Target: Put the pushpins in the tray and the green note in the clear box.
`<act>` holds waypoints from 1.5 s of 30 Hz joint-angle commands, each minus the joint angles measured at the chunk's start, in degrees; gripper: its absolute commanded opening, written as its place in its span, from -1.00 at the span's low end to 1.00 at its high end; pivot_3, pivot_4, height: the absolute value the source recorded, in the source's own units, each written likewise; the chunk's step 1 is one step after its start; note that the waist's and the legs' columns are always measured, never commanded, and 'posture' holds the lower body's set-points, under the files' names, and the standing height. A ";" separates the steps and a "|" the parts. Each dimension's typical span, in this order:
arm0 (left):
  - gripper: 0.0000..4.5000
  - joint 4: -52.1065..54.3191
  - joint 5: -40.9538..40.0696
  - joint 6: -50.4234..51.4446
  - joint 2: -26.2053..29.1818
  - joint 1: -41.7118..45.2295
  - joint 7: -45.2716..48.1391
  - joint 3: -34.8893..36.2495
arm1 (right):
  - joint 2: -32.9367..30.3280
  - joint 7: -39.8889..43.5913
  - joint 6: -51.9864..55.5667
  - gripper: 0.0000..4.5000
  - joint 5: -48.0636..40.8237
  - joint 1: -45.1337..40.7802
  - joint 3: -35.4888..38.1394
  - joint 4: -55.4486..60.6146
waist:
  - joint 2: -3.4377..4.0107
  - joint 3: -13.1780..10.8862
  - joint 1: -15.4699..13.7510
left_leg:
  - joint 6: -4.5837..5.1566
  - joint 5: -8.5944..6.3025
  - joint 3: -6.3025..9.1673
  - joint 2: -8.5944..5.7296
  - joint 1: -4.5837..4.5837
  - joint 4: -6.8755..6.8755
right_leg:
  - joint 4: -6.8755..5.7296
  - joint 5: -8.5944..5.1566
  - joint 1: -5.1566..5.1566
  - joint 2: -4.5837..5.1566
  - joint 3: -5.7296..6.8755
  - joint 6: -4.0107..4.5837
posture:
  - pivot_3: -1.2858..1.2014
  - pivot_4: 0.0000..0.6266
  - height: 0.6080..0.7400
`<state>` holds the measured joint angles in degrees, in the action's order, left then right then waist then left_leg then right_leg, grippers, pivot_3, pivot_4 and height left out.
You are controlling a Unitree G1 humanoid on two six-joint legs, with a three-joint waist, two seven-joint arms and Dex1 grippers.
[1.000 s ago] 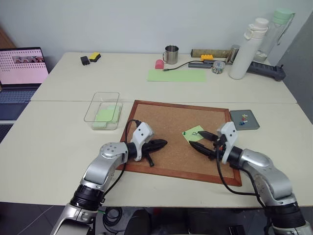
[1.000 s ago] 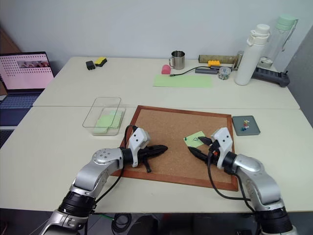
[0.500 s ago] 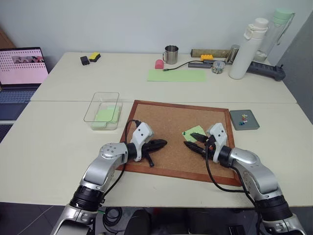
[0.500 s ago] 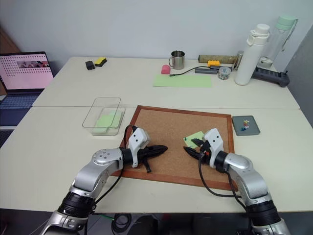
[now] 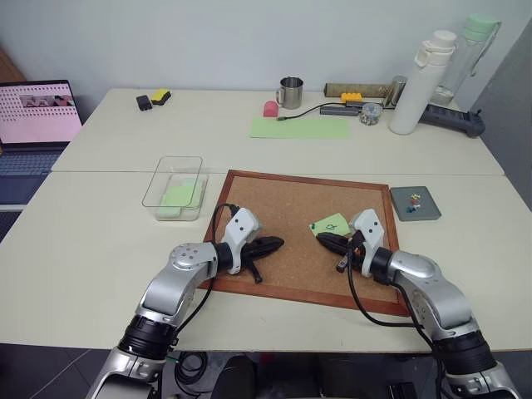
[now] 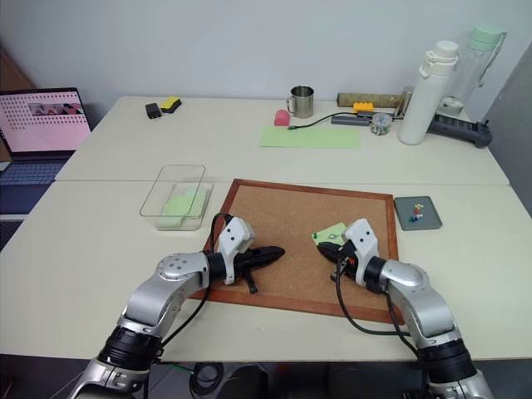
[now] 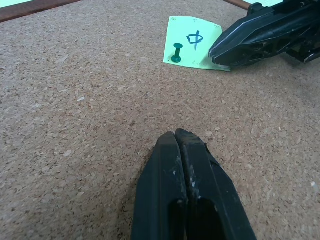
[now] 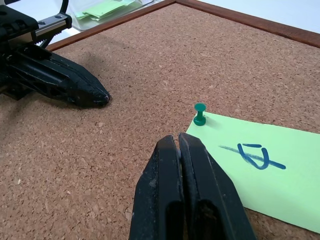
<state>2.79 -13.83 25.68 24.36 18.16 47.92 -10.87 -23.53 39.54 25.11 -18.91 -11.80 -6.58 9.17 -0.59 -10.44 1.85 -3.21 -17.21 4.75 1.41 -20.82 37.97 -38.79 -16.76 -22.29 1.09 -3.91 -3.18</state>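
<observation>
Hovering my right gripper [image 8: 178,141], fingers pressed together on nothing, just beside the green pushpin [image 8: 200,114] pinning the green note [image 5: 331,225] a little right of the cork board's [image 5: 283,208] middle.

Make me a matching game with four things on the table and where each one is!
Things:
1. green note
2. dark grey tray
3. clear box
4. metal mug

Places:
A. on the table, left of the cork board
B. at the far side of the table, near the pink thing
C. pinned on the cork board by a green pushpin
D. on the table, right of the cork board

Pairs: 1-C, 2-D, 3-A, 4-B
</observation>
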 commanded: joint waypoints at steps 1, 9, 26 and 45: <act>-1.00 -0.80 0.61 1.36 0.23 -1.17 -0.28 -0.99 | 0.13 0.79 0.43 -0.99 -4.79 0.24 3.52 8.18 | 0.00 0.00 -0.01 | 0.00 0.00 0.00 0.00 0.00 0.00 | 0.00 0.00 0.00 0.00 0.00 0.00 | 0.03 -0.52 1.00; -1.00 -1.06 0.48 1.35 0.25 -1.25 0.12 -1.14 | 0.01 -5.05 3.93 -0.99 -8.89 -1.54 10.03 13.21 | -0.01 0.00 0.00 | 0.00 0.00 0.02 0.00 0.00 0.00 | 0.01 0.00 0.01 0.00 0.02 0.00 | 0.03 -0.52 1.00; -1.00 -0.62 0.55 1.24 0.37 -1.87 -0.06 -0.96 | -9.21 -15.65 0.78 -0.81 0.81 -14.08 23.57 -22.83 | 0.03 0.02 0.03 | 0.01 0.00 -0.11 -0.03 0.03 -0.01 | -0.02 0.00 0.00 0.02 -0.10 0.00 | 0.03 -0.52 1.00; -1.00 0.96 0.01 2.15 0.95 -2.50 -0.50 -0.65 | -7.02 1.28 0.87 0.15 -5.59 -8.10 13.70 -4.34 | 0.05 0.03 0.06 | 0.01 0.00 -0.06 0.03 0.02 -0.03 | 0.01 0.00 0.01 -0.03 -0.05 0.00 | 0.03 -0.52 1.00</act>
<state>4.47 -14.16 26.22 24.61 16.61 46.86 -10.41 -30.96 38.44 25.34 -23.40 -20.83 9.80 -0.71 -0.54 -10.41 1.91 -3.20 -17.21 4.68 1.44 -20.81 37.95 -38.78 -16.76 -22.28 1.08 -3.96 -3.18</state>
